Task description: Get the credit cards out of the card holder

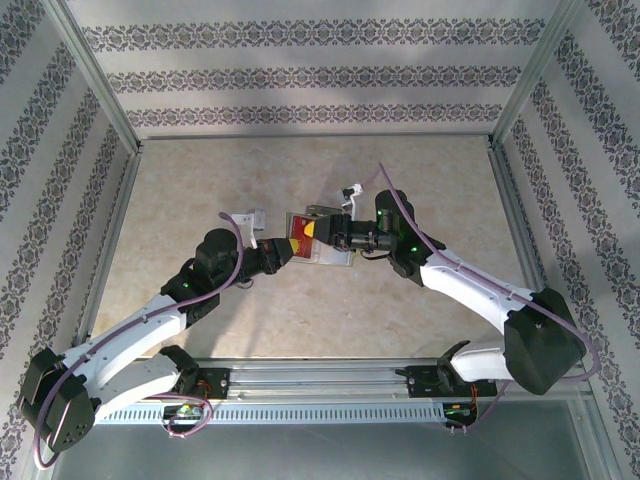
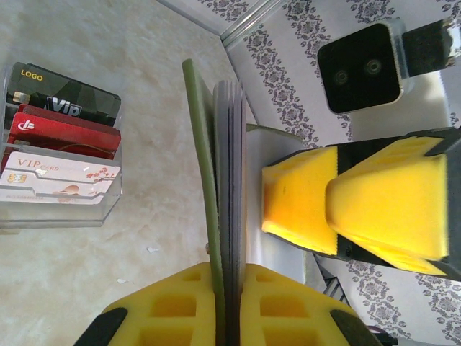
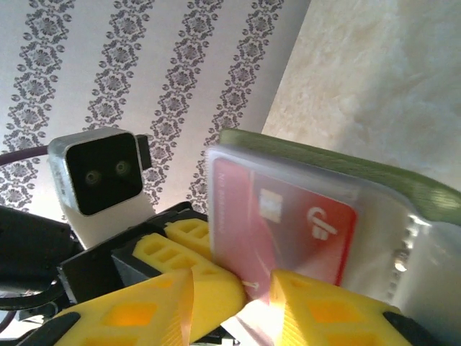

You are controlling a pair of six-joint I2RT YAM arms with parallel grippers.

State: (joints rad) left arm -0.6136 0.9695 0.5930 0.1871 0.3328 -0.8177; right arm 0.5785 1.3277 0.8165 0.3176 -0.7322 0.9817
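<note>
The olive-green card holder (image 1: 320, 212) hangs above the table between both grippers. My left gripper (image 2: 229, 306) is shut on its edge, pinching the green cover (image 2: 205, 158) and the grey pockets together. A red credit card (image 3: 288, 216) sits inside a translucent pocket, with the green cover (image 3: 346, 169) behind it. My right gripper (image 3: 256, 295) stands partly open at the pocket's lower corner, where the card's corner and a pale flap lie between its fingers (image 3: 324, 317). From above, the left gripper (image 1: 288, 247) and right gripper (image 1: 335, 235) meet at the red card (image 1: 302, 238).
A clear plastic tray (image 2: 108, 209) rests on the table beside the holder (image 1: 338, 262), with a black, a red and a white card standing in it. It lies well below the grippers. Patterned walls and metal rails close in the beige table (image 1: 200, 190).
</note>
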